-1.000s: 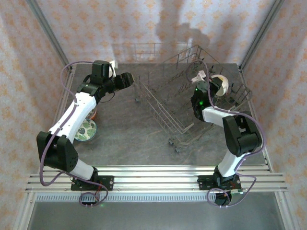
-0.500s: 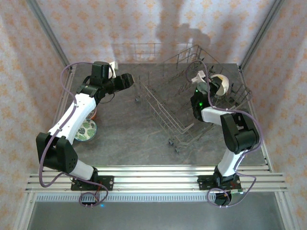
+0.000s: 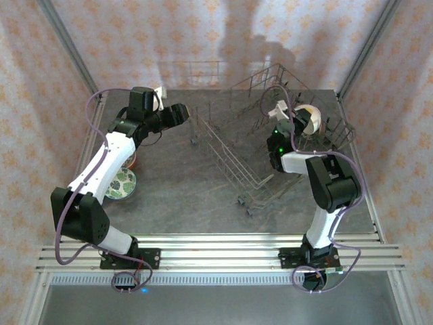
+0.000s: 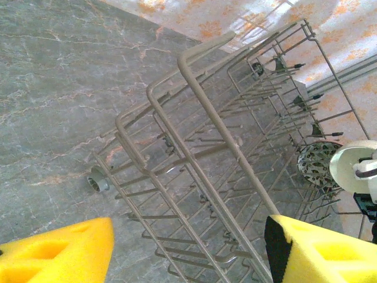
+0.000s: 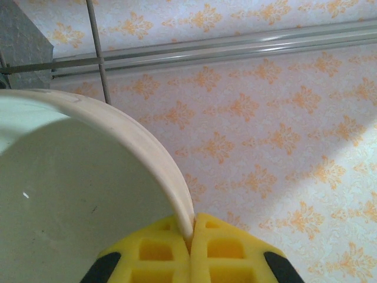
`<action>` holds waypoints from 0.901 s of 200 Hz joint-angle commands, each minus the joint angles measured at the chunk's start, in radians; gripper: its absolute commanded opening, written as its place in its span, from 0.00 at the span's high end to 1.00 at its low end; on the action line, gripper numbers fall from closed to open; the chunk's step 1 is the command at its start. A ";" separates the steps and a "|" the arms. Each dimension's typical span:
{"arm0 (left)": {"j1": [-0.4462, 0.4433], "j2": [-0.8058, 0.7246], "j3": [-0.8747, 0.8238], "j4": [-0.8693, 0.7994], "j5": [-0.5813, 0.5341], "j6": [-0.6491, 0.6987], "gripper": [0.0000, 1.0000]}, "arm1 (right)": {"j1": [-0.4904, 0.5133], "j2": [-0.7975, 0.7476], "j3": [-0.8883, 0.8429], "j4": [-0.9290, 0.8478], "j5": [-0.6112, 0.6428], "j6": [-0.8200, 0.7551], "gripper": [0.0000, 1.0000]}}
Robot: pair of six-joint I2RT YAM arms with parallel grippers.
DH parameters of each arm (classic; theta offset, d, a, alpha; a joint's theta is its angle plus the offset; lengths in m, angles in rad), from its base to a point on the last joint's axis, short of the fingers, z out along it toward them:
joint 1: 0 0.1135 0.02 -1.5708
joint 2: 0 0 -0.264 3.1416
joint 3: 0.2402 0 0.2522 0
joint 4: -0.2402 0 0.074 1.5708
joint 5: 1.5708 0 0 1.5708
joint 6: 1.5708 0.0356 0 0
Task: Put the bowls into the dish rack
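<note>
table (image 3: 176, 196): grey marbled top | walls (image 3: 203, 34): pale, orange floral print | rail (image 3: 223, 247): ribbed aluminium, near edge

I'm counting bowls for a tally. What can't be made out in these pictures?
- Top view: orange bowl mostly hidden under the left arm.
- Right wrist view: white bowl cut off by the frame edges.
- Left wrist view: patterned bowl blurred, partly behind dish rack wires.

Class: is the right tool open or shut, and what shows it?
Shut: the right tool clamps the white bowl by its rim.
</note>
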 commanded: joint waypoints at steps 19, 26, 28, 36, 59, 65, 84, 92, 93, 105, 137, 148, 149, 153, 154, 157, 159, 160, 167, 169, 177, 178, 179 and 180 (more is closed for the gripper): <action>0.011 0.033 0.070 -0.029 0.029 0.008 0.31 | -0.035 0.025 0.041 0.134 0.000 -0.026 1.00; 0.011 0.038 0.078 -0.035 0.030 0.010 0.31 | -0.036 0.029 0.044 0.146 -0.011 -0.037 1.00; 0.011 0.040 0.080 -0.037 0.029 0.010 0.30 | -0.038 0.030 0.045 0.152 -0.014 -0.040 1.00; 0.011 0.043 0.088 -0.043 0.032 0.011 0.31 | -0.039 0.035 0.056 0.157 -0.020 -0.052 1.00; 0.011 0.052 0.100 -0.054 0.031 0.015 0.31 | -0.040 0.040 0.080 0.171 -0.041 -0.076 1.00; 0.011 0.054 0.103 -0.056 0.031 0.016 0.31 | -0.040 0.039 0.088 0.171 -0.043 -0.085 1.00; 0.011 0.058 0.105 -0.060 0.027 0.016 0.31 | -0.037 0.037 0.107 0.153 -0.045 -0.098 1.00; 0.011 0.061 0.103 -0.059 0.028 0.016 0.31 | -0.037 0.036 0.104 0.153 -0.048 -0.097 1.00; 0.011 0.062 0.103 -0.058 0.028 0.016 0.31 | -0.037 0.036 0.102 0.153 -0.048 -0.097 1.00; 0.012 0.066 0.105 -0.058 0.032 0.014 0.31 | -0.039 0.030 0.086 0.144 -0.043 -0.085 1.00; 0.012 0.062 0.097 -0.055 0.026 0.014 0.30 | -0.039 0.027 -0.003 0.173 -0.023 -0.065 1.00; 0.012 0.062 0.096 -0.055 0.027 0.016 0.30 | -0.038 0.026 -0.028 0.184 -0.014 -0.061 1.00; 0.012 0.063 0.096 -0.055 0.026 0.016 0.30 | -0.038 0.026 -0.030 0.185 -0.013 -0.061 1.00; 0.011 0.063 0.096 -0.055 0.027 0.015 0.30 | -0.038 0.026 -0.038 0.188 -0.008 -0.058 1.00; 0.011 0.063 0.096 -0.055 0.026 0.015 0.31 | -0.038 0.026 -0.040 0.189 -0.006 -0.058 1.00; 0.011 0.065 0.096 -0.055 0.027 0.015 0.30 | -0.038 0.027 -0.046 0.194 -0.005 -0.056 1.00; 0.011 0.064 0.096 -0.055 0.028 0.015 0.31 | -0.039 0.028 -0.052 0.199 -0.004 -0.055 1.00; 0.011 0.064 0.096 -0.055 0.028 0.015 0.31 | -0.038 0.028 -0.054 0.200 -0.003 -0.055 1.00; 0.012 0.068 0.097 -0.055 0.029 0.015 0.31 | -0.038 0.029 -0.064 0.206 0.003 -0.051 1.00; 0.010 0.067 0.097 -0.055 0.029 0.016 0.31 | -0.038 0.029 -0.066 0.206 0.005 -0.050 1.00; 0.011 0.069 0.099 -0.056 0.031 0.016 0.31 | -0.040 0.029 -0.076 0.206 0.011 -0.040 1.00; 0.011 0.069 0.099 -0.056 0.032 0.016 0.31 | -0.040 0.029 -0.076 0.206 0.011 -0.040 1.00; 0.011 0.069 0.099 -0.057 0.032 0.017 0.31 | -0.040 0.028 -0.076 0.206 0.012 -0.039 1.00; 0.011 0.069 0.099 -0.057 0.031 0.016 0.31 | -0.040 0.029 -0.077 0.206 0.013 -0.038 1.00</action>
